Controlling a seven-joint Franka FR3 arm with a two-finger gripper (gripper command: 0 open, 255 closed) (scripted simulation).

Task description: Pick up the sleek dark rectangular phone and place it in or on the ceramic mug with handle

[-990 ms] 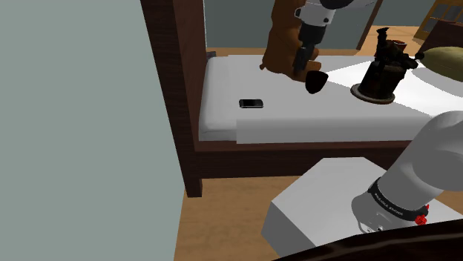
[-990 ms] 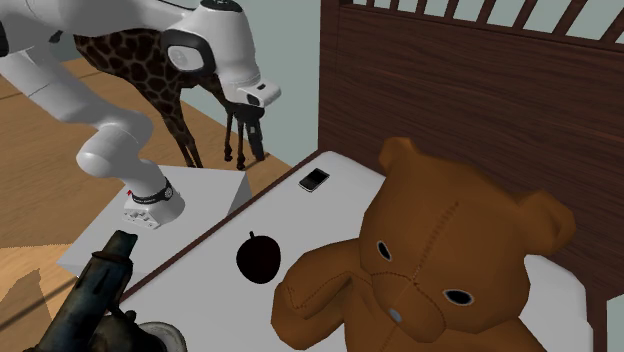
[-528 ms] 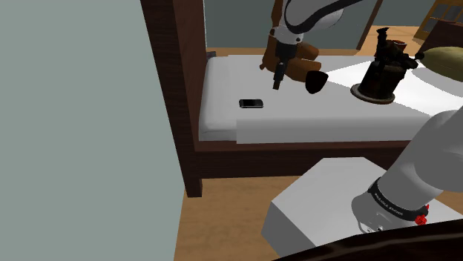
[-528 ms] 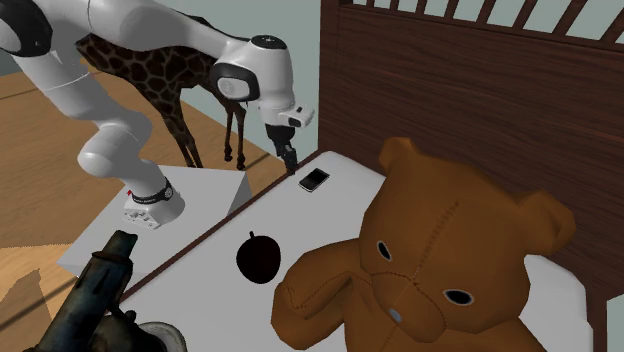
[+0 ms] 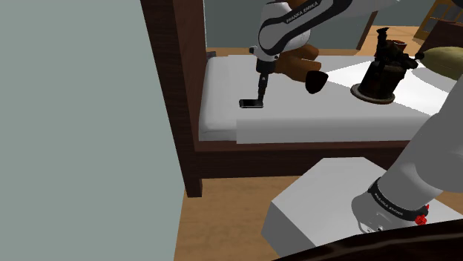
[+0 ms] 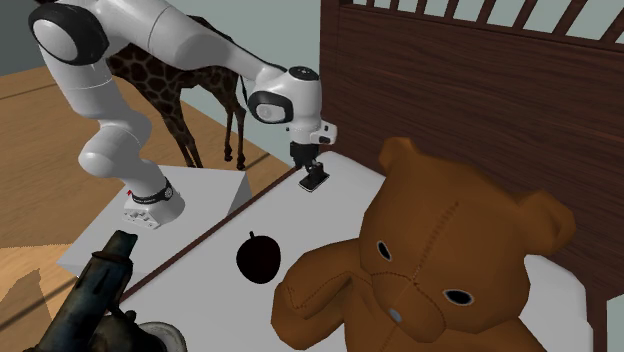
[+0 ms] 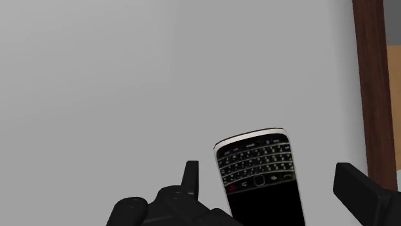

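Observation:
A dark phone [image 5: 251, 103] with a keypad and a silver rim lies flat on the white bed [image 5: 222, 81], near the headboard corner. My gripper [image 5: 261, 92] hangs just above it, fingers pointing down. In the wrist view the phone [image 7: 260, 183] lies between my open gripper's [image 7: 265, 169] two fingers, which do not touch it. In the second exterior view the gripper [image 6: 312, 170] stands right over the phone [image 6: 316, 182]. The mug [image 5: 315, 81], drawn black, rests on the bed beside the bear; it also shows as the mug [image 6: 260, 256].
A big brown teddy bear [image 6: 430, 260] sits on the bed behind the mug. A dark metal device [image 5: 382, 70] stands further along the bed. The dark wooden headboard [image 6: 470, 90] rises close behind the phone. A toy giraffe [image 6: 170, 70] stands by my stand [image 5: 319, 204].
The arm has swung from above the mug toward the shoulder view's left and come down over the phone. The fingers have stayed open.

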